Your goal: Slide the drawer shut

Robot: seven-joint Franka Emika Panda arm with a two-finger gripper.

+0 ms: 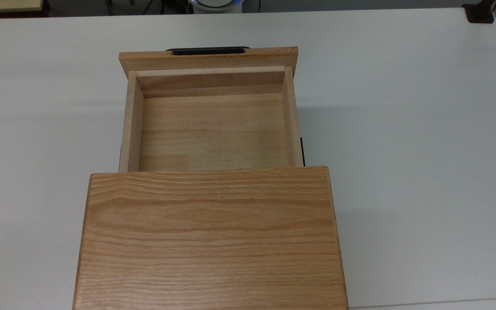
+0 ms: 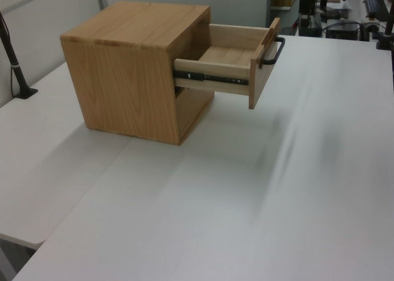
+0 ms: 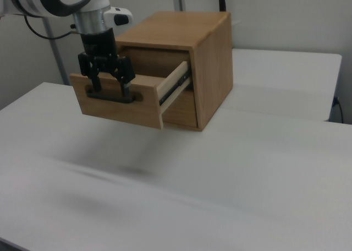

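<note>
While the drawer [image 1: 213,125] stood pulled well out of the oak cabinet [image 1: 209,237], its empty tray open to the top view and its front panel at the far end there, the gripper [image 3: 110,87] hung in front of that panel in the right view, fingers [image 3: 95,77] parted and pointing down at the black bar handle [image 3: 110,97]. Whether they touched the bar could not be told. To close it well, the arm would likely do best to push squarely on the middle of the panel (an off-centre push might rack the tray on its black side rails [image 2: 212,79]), straight along the rails toward the cabinet, slowly enough that the cabinet did not slide on the white table [image 1: 403,129].
</note>
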